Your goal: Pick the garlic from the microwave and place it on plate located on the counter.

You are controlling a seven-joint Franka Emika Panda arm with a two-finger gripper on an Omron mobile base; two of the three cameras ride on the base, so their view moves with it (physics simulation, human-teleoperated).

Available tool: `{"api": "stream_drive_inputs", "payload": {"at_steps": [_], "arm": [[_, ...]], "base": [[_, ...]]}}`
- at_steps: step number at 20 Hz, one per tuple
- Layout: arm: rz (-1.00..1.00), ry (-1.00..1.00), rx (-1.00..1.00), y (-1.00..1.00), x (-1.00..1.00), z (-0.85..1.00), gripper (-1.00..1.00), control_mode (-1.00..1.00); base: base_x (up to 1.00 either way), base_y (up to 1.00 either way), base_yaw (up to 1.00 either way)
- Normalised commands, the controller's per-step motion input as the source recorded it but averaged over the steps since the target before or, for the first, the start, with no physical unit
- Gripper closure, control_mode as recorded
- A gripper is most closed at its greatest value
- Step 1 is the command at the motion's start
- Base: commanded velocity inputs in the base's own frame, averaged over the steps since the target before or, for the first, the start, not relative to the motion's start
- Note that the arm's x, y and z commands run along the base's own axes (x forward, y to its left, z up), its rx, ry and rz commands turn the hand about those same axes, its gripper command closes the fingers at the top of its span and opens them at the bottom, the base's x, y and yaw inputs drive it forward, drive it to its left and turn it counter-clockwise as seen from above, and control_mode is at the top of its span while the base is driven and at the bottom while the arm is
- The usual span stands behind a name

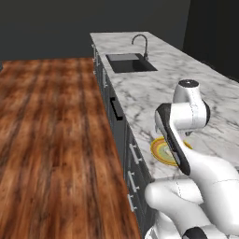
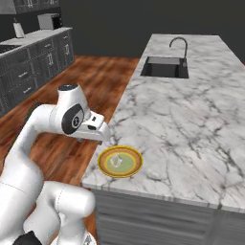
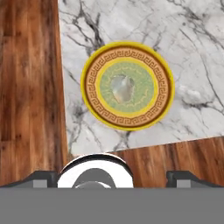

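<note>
Hand view looks straight down on the plate (image 3: 127,86): brown key-pattern ring inside the yellow rim, and the garlic (image 3: 122,87) lying just left of centre on the pale green middle. The plate sits near a corner of the counter (image 3: 183,39), wood floor (image 3: 26,78) on two sides.

Right base view gives the wider layout: plate (image 2: 120,161) near the counter's near edge, garlic (image 2: 116,161) a pale lump on it, sink (image 2: 165,67) and tap (image 2: 178,45) well beyond. It also shows a second run of cabinets (image 2: 28,67) far left.

In the left base view my arm covers most of the plate (image 1: 161,150); garlic partly hidden there.

My gripper (image 3: 112,177) is spread wide, fingertips (image 3: 40,178) at the far edges of the hand view, gripping nothing, well above the plate.
</note>
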Motion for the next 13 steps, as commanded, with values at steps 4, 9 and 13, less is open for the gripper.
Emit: {"api": "stream_drive_inputs", "payload": {"at_steps": [4, 9, 13], "arm": [[0.00, -0.01, 0.00, 0.32, -0.96, 0.57, -1.00, -1.00], [0.00, -0.05, 0.00, 0.14, -0.55, 0.82, -1.00, -1.00], [0.00, -0.10, 0.00, 0.15, -0.41, 0.99, -1.00, -1.00]], "base": [[0.00, 0.00, 0.00], [0.00, 0.00, 0.00], [0.00, 0.00, 0.00]]}}
